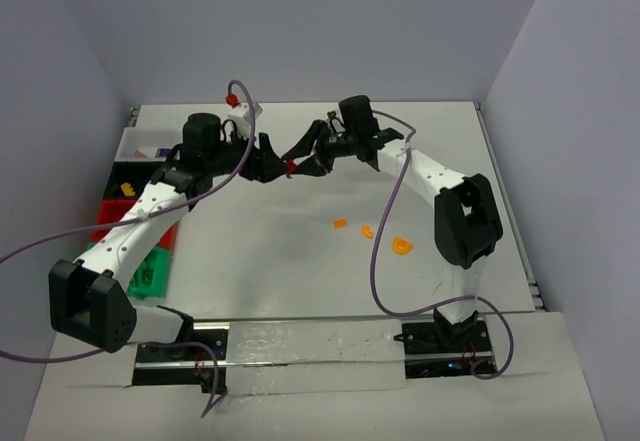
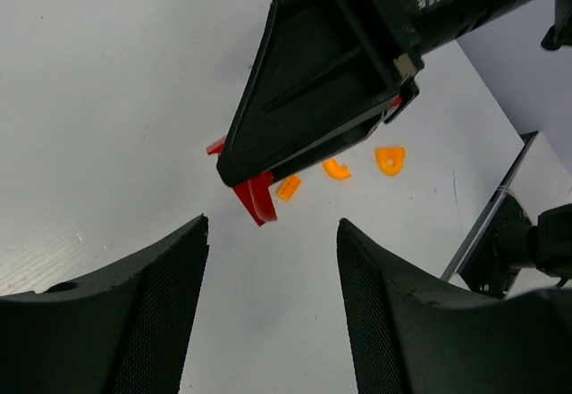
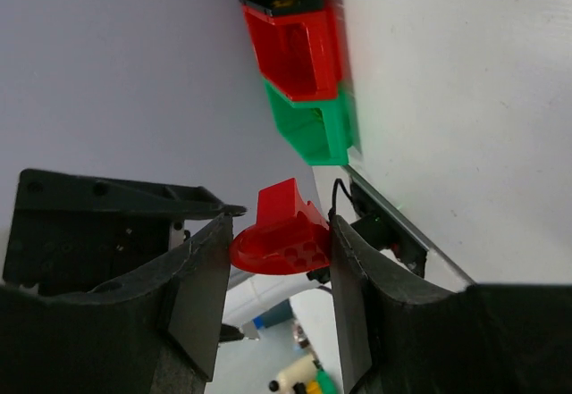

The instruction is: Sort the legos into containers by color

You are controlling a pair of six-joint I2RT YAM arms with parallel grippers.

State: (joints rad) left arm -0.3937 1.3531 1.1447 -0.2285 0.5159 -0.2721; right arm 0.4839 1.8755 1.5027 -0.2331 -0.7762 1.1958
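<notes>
Left arm [image 1: 140, 221] extends toward 1 o'clock, left gripper [image 2: 273, 233] spread and empty; right arm [image 1: 430, 173] extends toward 10 o'clock, right gripper [image 3: 277, 244] clamped on red lego [image 3: 284, 220]; tips nearly meet.

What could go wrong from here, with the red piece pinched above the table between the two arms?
1. Only a small tip of the red lego sticks out past the right end effector, so the open left end effector has little to grab; a handover could slip.
2. The two are close, tip to tip; fingers may collide.
3. A dropped piece would land on the table, away from the red bin.
</notes>
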